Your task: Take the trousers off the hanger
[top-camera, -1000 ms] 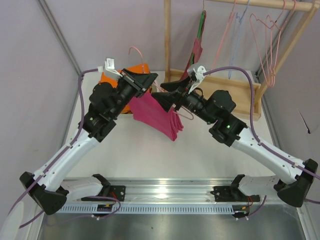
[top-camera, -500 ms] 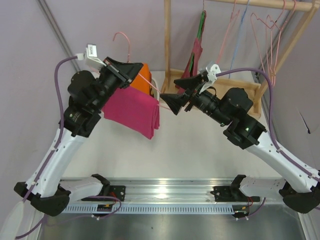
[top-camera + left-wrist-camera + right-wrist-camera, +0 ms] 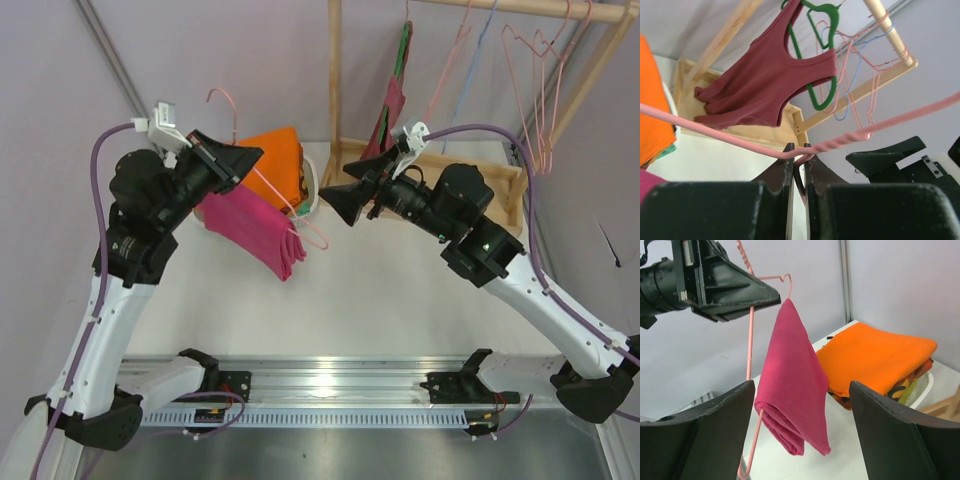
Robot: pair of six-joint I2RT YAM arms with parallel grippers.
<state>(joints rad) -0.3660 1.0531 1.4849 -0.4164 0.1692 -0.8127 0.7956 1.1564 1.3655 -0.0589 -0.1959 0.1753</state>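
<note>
My left gripper point(image 3: 245, 158) is shut on the light-pink wire hanger point(image 3: 303, 221) and holds it up above the table; in the left wrist view point(image 3: 799, 156) the twisted wire point(image 3: 850, 140) sits between the closed fingers. The magenta trousers point(image 3: 250, 228) hang folded over the hanger's bar, tilted down to the right. In the right wrist view the trousers point(image 3: 795, 385) hang from the hanger point(image 3: 749, 350) in front of my right gripper point(image 3: 802, 430), which is open and empty. My right gripper point(image 3: 335, 203) is to the right of the hanger's lower corner, apart from it.
An orange folded cloth point(image 3: 275, 160) lies on a basket behind the trousers. A wooden rack point(image 3: 430, 160) at the back right carries a maroon garment point(image 3: 392, 105) on a green hanger and several bare wire hangers point(image 3: 535, 90). A grey wall pole point(image 3: 120, 70) stands at left.
My left gripper has swung left and raised the hanger, which now tilts more steeply, with the trousers bunched lower. My right gripper has moved only slightly right, empty.
</note>
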